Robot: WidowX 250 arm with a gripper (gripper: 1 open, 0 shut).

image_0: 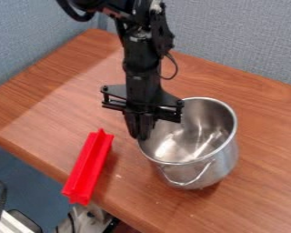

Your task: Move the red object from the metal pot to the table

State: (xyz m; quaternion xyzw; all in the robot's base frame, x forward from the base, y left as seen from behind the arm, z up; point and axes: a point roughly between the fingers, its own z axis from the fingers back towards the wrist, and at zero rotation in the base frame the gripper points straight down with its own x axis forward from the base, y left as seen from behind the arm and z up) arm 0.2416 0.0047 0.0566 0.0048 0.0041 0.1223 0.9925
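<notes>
The red object (87,166), a long grooved bar, lies flat on the table (51,100) near its front edge, left of the metal pot (195,146). The pot stands upright and looks empty inside, its wire handle hanging at the front. My gripper (141,133) hangs from the black arm just over the pot's left rim, fingers closed on the rim and holding it. It is apart from the red bar, up and to the right of it.
The table's rounded front edge (39,155) runs diagonally right by the red bar, whose near end pokes past it. A blue-grey wall (39,27) stands behind. Bare wood lies to the left and behind the arm.
</notes>
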